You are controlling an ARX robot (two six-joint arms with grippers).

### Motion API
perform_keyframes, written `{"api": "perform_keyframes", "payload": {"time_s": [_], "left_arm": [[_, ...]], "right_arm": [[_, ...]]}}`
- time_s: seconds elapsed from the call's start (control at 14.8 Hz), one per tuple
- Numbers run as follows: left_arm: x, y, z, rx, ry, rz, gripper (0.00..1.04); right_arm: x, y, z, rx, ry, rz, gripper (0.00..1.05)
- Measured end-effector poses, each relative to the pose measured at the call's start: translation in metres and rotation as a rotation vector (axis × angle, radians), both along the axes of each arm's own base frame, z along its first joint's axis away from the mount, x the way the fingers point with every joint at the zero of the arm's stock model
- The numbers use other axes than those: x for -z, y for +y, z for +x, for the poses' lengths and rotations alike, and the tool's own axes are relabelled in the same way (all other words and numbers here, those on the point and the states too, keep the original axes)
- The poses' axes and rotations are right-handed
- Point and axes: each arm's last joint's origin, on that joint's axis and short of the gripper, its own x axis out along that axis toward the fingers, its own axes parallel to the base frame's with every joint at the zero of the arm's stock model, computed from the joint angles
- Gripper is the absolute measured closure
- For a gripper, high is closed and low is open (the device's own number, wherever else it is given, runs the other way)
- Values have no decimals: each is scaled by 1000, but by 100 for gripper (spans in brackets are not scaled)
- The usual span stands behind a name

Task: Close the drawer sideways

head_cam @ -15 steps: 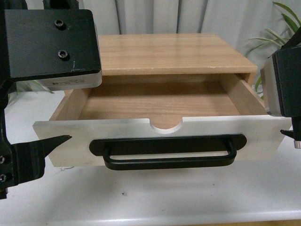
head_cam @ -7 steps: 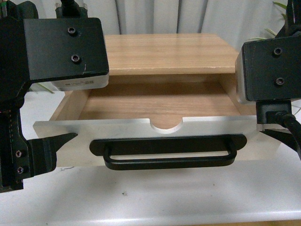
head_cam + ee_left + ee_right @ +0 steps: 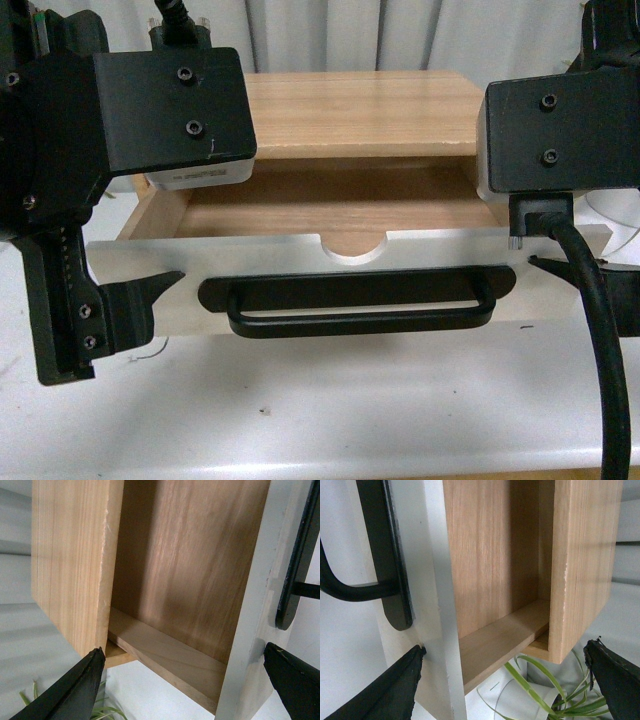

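The drawer stands partly out of the light wood cabinet. Its white front panel carries a long black bar handle and has a half-round notch in its top edge. My left gripper is open and straddles the drawer's left end. One of its fingers lies against the panel's front face, and the other sits by the cabinet's front corner. My right gripper is open and straddles the right end the same way, with a finger in front of the panel. Nothing is clamped.
The cabinet rests on a white table whose front edge runs along the bottom of the front view. A pale curtain hangs behind. Green plant leaves lie beside the cabinet's right rear. A black cable hangs from the right wrist.
Both arms have moved inward to the drawer's two ends. The drawer has slid some way back into the cabinet, showing less of its inside.
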Motion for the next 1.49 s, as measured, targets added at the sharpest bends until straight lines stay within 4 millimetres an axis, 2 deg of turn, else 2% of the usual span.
{"api": "perform_keyframes", "payload": {"time_s": [0.27, 0.41, 1.02, 1.35, 1.49], "left_arm": [[6, -10, 17, -34, -78, -7, 7], [14, -20, 41, -112, -137, -30, 7], [21, -32, 75, -206, -224, -84, 7], [22, -35, 75, -202, -207, -95, 7], [19, -34, 66, -189, -177, -132, 7]], "right_arm": [[1, -7, 22, 39, -35, 11, 6], [4, -15, 50, 86, -86, 19, 6], [10, -26, 92, 141, -132, 31, 6], [12, -24, 93, 154, -121, 73, 6], [2, -25, 88, 182, -120, 122, 6]]}}
